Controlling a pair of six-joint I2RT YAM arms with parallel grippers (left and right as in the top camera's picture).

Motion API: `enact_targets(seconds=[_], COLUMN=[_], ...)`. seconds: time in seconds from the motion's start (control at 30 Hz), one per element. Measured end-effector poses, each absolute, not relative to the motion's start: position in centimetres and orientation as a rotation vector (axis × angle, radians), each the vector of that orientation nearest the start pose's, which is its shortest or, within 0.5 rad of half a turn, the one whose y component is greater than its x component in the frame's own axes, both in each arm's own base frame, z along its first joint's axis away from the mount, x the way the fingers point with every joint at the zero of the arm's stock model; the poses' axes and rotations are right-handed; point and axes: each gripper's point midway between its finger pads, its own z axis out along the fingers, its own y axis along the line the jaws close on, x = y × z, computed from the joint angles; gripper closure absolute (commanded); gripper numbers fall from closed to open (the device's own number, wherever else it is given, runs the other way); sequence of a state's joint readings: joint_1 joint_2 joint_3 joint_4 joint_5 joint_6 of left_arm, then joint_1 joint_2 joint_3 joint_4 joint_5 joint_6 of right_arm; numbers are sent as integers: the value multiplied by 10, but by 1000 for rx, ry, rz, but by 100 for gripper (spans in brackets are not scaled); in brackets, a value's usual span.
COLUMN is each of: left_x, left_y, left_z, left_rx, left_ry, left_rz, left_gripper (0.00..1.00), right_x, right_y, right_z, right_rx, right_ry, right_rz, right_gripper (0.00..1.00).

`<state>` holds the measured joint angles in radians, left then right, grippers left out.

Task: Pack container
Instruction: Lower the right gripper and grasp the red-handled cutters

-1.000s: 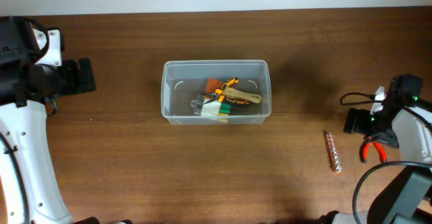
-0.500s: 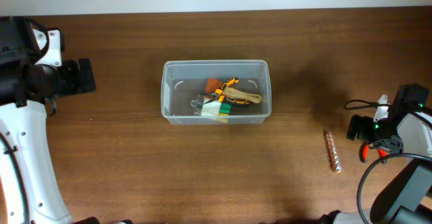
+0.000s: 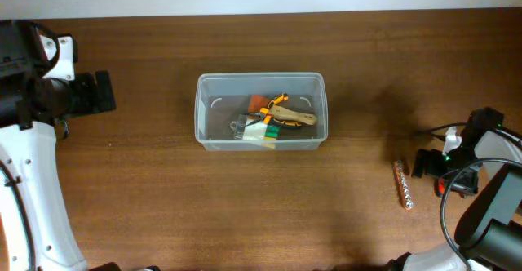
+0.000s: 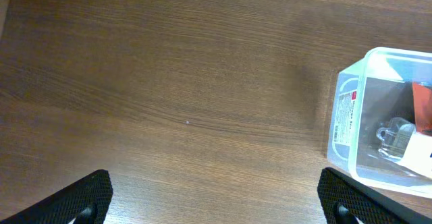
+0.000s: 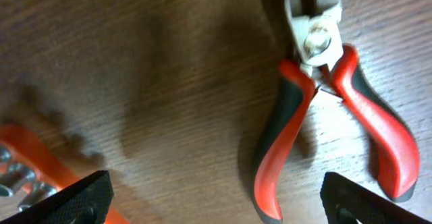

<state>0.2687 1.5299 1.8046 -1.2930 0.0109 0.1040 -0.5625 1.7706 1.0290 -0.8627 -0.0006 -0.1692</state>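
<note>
The clear container point(image 3: 198, 112) stands mid-table and holds several tools, among them orange, yellow and green pieces. In the left wrist view its short wall point(image 4: 335, 126) is at the right edge. My left gripper point(image 3: 102, 91) is open and empty far to the left of it, over bare wood point(image 4: 216, 200). My right gripper point(image 3: 436, 171) is open at the far right, low over red-handled pliers point(image 5: 324, 102) lying on the table; its fingertips point(image 5: 216, 204) straddle only the left handle without touching it. In the overhead view only a red tip of the pliers point(image 3: 441, 188) shows beneath the gripper.
An orange strip of metal bits point(image 3: 403, 184) lies just left of the pliers; its end shows in the right wrist view point(image 5: 23, 166). A black cable runs by the right arm. The table's far edge meets a white wall.
My right gripper has moved toward the front of the table and lower, and now covers the pliers in the overhead view. The left arm and the container have not moved.
</note>
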Motion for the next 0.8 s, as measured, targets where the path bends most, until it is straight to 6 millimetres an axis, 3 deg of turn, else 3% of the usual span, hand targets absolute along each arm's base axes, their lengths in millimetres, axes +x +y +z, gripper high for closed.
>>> enact_targets(seconds=[0.8], left_x=[345], left_y=[93], left_z=[292], left_rx=[-210], left_ry=[2586], left_rz=[122], left_gripper=[1], right_x=[247], right_y=[-160], right_z=[-4], right_rx=[593], right_ry=[3109], right_rz=[-16], right_gripper=[1])
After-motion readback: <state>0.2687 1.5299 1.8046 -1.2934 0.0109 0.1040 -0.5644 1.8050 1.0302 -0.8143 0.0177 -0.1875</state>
